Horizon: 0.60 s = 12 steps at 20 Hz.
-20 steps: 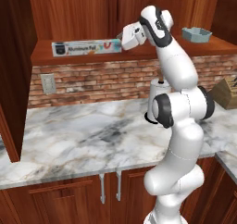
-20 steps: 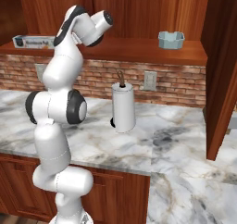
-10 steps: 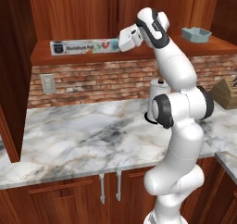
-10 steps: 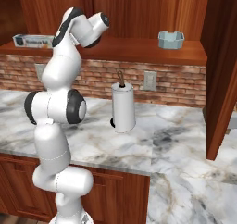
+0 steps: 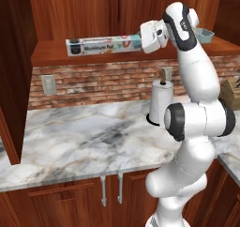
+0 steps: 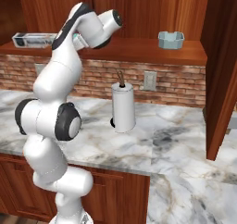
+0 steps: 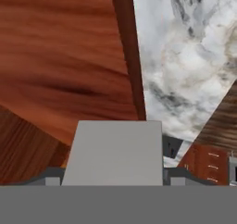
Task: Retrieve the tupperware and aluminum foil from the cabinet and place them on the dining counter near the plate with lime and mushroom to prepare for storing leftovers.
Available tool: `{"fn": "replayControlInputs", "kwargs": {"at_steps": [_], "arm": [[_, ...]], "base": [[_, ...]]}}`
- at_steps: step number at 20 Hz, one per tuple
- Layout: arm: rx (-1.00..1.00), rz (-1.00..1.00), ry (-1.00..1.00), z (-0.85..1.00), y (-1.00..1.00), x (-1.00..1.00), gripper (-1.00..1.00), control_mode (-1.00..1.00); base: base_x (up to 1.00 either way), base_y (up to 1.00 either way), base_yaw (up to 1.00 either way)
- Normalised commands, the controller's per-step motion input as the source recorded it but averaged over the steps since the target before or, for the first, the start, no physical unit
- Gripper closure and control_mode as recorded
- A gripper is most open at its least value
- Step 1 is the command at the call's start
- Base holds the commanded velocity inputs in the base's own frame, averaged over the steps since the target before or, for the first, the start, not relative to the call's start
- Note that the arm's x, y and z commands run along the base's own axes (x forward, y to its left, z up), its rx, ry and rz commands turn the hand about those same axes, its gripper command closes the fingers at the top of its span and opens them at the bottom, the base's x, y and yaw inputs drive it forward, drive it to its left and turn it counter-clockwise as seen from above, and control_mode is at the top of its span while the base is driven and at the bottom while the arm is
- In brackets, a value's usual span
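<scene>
1. Left base view: my gripper (image 5: 143,37) meets the aluminum foil (image 5: 104,45) box's right end just above the cabinet shelf (image 5: 51,57), already lifted.
2. Right base view: the tupperware (image 6: 171,40) waits farther along the shelf.
3. Hand view: a grey face sits between my fingertips, apparently clamped.

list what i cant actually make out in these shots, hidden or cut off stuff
- Right end of the aluminum foil box, left base view: covered by the tool.
- Foil box, right base view: its near end is behind the arm.
- Tupperware, left base view: partly behind the arm; its contents cannot be told.
</scene>
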Motion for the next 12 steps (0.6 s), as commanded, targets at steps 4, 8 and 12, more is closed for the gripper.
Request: {"fn": "replayControlInputs", "kwargs": {"at_steps": [4,8,12], "arm": [[0.01,-0.01,-0.28,0.0,-0.79,-1.0,1.0,-1.0],[0.0,-0.03,-0.09,0.0,-0.55,-1.0,1.0,-1.0],[0.0,0.02,0.0,0.0,-0.45,-1.0,1.0,-1.0]], "base": [[0.0,0.0,0.0],[0.0,0.0,0.0],[0.0,0.0,0.0]]}}
